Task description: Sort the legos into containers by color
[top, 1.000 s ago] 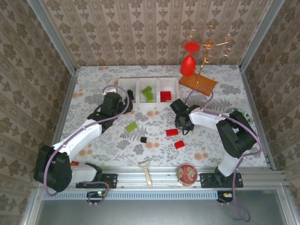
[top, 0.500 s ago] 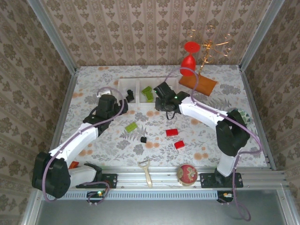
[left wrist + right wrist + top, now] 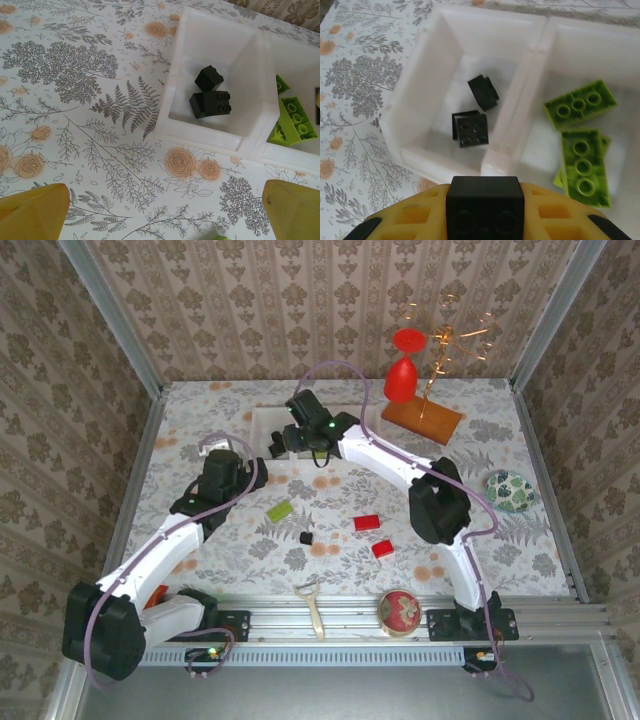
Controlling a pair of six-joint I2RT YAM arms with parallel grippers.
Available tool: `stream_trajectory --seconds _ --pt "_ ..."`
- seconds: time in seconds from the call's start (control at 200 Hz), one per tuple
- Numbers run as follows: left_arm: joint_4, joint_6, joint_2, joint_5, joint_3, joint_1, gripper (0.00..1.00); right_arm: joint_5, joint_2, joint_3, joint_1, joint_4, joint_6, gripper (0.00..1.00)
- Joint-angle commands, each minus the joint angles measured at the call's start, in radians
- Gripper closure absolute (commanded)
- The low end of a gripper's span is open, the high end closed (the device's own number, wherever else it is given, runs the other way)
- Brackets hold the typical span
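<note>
Four black legos (image 3: 470,129), plus two red legos (image 3: 366,522) and one green lego (image 3: 280,510) mid-table (image 3: 250,552).

Enclosure walls (image 3: 300,300): 3, papered in beige damask, at 9, 12 and 3 o'clock. Aluminium corner posts (image 3: 113,320): 2, set at 10 and 2 o'clock. Table (image 3: 250,550): covered in white floral-and-fern print. Aluminium rail (image 3: 350,615): fixed along 6 o'clock. Evenly lit.

The top external camera looks down from above and behind the arm bases (image 3: 470,625), taking in the whole table (image 3: 480,530). The left wrist camera faces steeply down, near the end bin (image 3: 200,137) holding black legos (image 3: 210,97). The right wrist camera looks down closer still, past its gripped black brick (image 3: 485,205). Both share that bin and the neighbouring lime legos (image 3: 580,150).
</note>
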Motion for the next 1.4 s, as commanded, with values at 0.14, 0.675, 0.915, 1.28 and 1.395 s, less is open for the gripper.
stream_trajectory --seconds 0.14,0.675,0.915,1.28,1.395 --pt "-0.024 -0.020 -0.025 0.023 -0.021 0.009 0.00 -0.039 0.172 0.251 0.004 -0.025 -0.091 0.75" --pt "-0.029 -0.017 -0.036 0.059 -0.031 0.009 0.00 -0.040 0.363 0.562 -0.001 -0.070 -0.174 0.51" --pt "-0.038 -0.010 -0.046 0.076 -0.032 0.008 0.00 -0.025 0.358 0.605 -0.008 -0.086 -0.194 0.38" --pt "-0.070 -0.002 -0.081 0.116 -0.035 0.003 0.00 0.074 0.177 0.442 -0.011 -0.177 -0.125 0.38" --pt "-0.087 0.000 -0.085 0.121 -0.032 0.000 0.00 0.119 0.052 0.263 -0.011 -0.179 -0.058 0.37"
